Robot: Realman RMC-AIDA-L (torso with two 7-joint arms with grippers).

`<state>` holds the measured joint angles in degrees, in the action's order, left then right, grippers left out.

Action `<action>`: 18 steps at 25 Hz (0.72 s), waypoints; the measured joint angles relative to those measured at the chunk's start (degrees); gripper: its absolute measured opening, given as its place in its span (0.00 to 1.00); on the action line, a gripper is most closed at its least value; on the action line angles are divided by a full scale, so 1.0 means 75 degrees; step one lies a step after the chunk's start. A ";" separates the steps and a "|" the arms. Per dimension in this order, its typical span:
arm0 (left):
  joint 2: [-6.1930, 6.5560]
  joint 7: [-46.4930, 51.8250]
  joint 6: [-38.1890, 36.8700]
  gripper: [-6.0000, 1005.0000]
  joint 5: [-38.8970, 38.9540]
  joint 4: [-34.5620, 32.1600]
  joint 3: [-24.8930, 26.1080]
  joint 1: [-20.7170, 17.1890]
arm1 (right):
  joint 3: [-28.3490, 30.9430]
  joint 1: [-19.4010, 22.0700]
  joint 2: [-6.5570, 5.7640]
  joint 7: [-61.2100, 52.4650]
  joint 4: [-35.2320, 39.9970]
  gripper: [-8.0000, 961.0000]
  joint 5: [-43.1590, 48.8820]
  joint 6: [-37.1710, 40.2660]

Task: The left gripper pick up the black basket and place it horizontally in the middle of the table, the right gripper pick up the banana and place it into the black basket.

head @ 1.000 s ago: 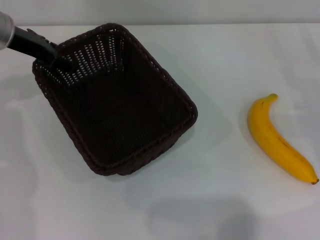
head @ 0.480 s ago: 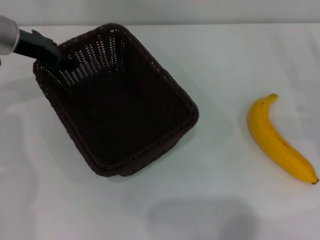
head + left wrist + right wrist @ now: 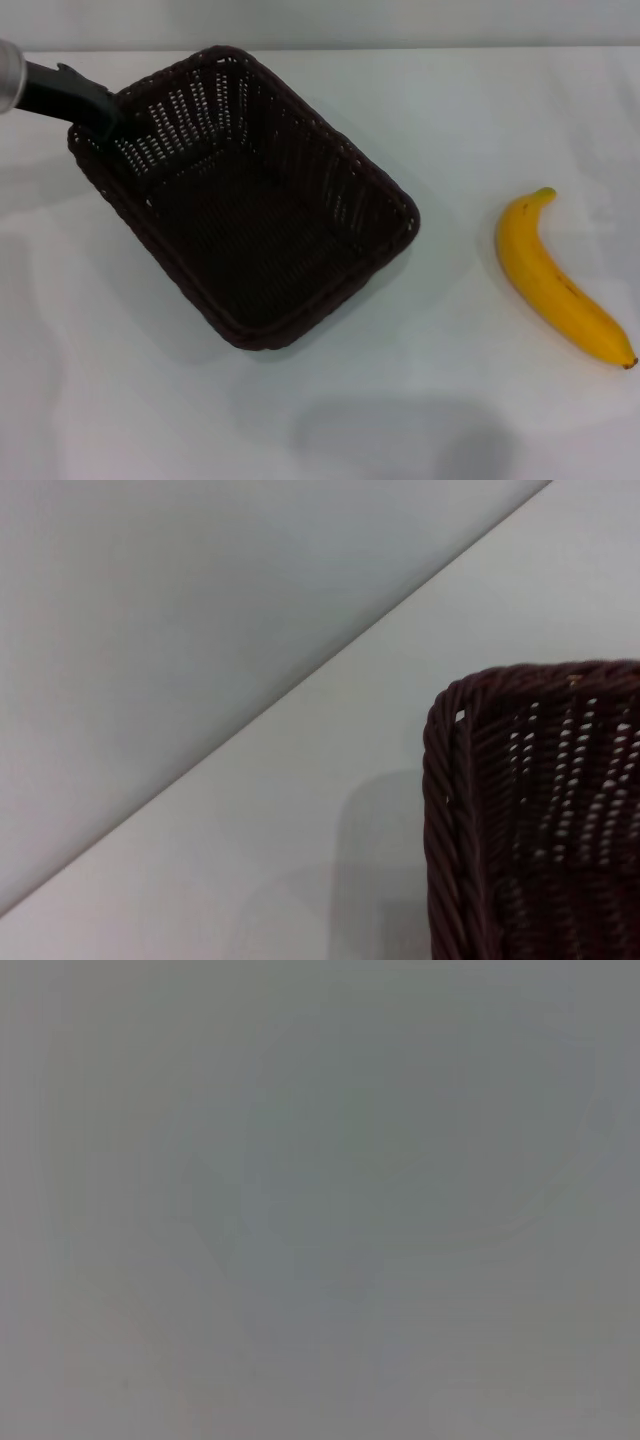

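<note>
The black basket (image 3: pixel 392 203) lies askew on the left half of the white table (image 3: pixel 470 110), its long side running from far left to near right. My left gripper (image 3: pixel 108 113) reaches in from the left edge and is shut on the basket's far-left corner rim. The left wrist view shows one corner of the basket (image 3: pixel 450 810) over the table. The yellow banana (image 3: pixel 555 285) lies on the table at the right, apart from the basket, stem end pointing away. My right gripper is out of view; the right wrist view is plain grey.
The table's far edge (image 3: pixel 400 48) meets a grey wall at the top of the head view. A faint shadow (image 3: pixel 400 435) lies on the table near the front.
The basket has shifted and swung with my left gripper: its near right end moved to the right, toward the banana. The banana has not moved.
</note>
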<state>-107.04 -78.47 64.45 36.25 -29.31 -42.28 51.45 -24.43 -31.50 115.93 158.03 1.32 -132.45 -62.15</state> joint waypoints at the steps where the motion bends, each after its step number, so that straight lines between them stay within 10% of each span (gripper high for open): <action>1: 0.0065 -0.0001 0.0149 0.32 0.0131 -0.0001 0.0000 -0.0024 | 0.0000 -0.0021 0.0000 -0.0001 0.0000 0.88 0.0000 0.0000; 18: 0.0665 0.0891 0.1711 0.19 0.3850 -0.0711 0.0020 -0.1446 | 0.0000 -0.0046 -0.0003 -0.0001 0.0060 0.88 0.0000 0.0001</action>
<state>-102.05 -71.78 77.28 65.12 -34.65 -42.13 40.60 -24.43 -31.84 115.90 158.03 1.77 -132.45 -62.14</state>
